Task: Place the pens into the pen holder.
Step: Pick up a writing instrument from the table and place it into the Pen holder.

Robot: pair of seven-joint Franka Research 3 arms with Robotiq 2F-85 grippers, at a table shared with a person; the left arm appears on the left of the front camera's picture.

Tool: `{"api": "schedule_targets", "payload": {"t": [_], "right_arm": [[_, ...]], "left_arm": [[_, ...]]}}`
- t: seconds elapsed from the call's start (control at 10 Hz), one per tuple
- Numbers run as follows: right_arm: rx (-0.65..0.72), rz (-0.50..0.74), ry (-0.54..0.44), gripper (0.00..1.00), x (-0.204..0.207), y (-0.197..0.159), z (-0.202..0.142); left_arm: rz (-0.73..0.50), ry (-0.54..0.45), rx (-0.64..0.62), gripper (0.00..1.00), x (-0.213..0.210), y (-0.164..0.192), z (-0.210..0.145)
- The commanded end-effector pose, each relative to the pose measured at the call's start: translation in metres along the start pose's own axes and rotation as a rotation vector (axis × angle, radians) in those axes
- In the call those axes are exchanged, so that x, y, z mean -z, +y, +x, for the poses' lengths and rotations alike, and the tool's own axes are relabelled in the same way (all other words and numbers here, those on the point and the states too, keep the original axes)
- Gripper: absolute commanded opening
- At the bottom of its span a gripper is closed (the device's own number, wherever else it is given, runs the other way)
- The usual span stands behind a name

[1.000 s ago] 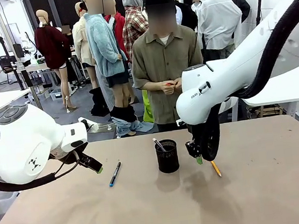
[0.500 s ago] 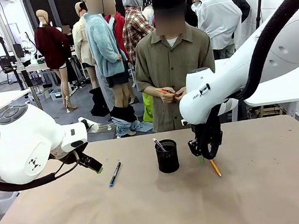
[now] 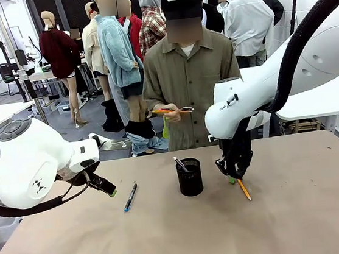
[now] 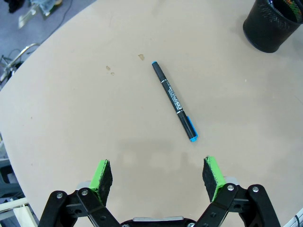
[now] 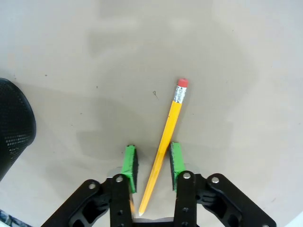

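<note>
A black mesh pen holder [image 3: 189, 177] stands mid-table with a silvery pen [image 3: 180, 163] leaning in it. To its right a yellow pencil [image 3: 244, 189] lies flat on the table. My right gripper [image 3: 230, 178] is down over the pencil. In the right wrist view the pencil [image 5: 165, 137] runs between the green pads [image 5: 130, 165], close against one, with a gap left at the other. A dark pen with a blue tip [image 3: 130, 197] lies left of the holder. My left gripper [image 3: 106, 188] hovers open near it, and the pen [image 4: 174, 100] shows ahead of its fingers.
A person stands at the far edge holding an orange pencil [image 3: 171, 111] in one hand above the table. The holder [image 5: 14, 127] sits close beside my right gripper. The near half of the tan table [image 3: 182, 242] is bare.
My right gripper's jaws have narrowed around the pencil and it shifted slightly right. The person moved the hand with the orange pencil out and to the left. The left arm held still.
</note>
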State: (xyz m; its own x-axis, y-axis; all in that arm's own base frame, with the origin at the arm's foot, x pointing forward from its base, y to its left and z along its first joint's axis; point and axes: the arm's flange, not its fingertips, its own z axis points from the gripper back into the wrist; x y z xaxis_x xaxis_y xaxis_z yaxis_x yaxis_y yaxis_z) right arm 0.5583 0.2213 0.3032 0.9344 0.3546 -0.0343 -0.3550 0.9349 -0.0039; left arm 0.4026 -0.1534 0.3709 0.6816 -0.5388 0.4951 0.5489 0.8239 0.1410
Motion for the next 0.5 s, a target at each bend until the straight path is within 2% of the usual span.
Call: {"api": "schedule_targets", "payload": {"t": [0.0, 0.4], "right_arm": [[-0.01, 0.025, 0.031, 0.0, 0.0054, -0.0086, 0.0042], [-0.04, -0.021, 0.062, 0.0, 0.0013, -0.0129, 0.0015]], "left_arm": [[-0.001, -0.001, -0.005, 1.0, -0.0007, 0.0019, -0.0008], [-0.001, -0.001, -0.005, 1.0, -0.0007, 0.0019, -0.0008]]}}
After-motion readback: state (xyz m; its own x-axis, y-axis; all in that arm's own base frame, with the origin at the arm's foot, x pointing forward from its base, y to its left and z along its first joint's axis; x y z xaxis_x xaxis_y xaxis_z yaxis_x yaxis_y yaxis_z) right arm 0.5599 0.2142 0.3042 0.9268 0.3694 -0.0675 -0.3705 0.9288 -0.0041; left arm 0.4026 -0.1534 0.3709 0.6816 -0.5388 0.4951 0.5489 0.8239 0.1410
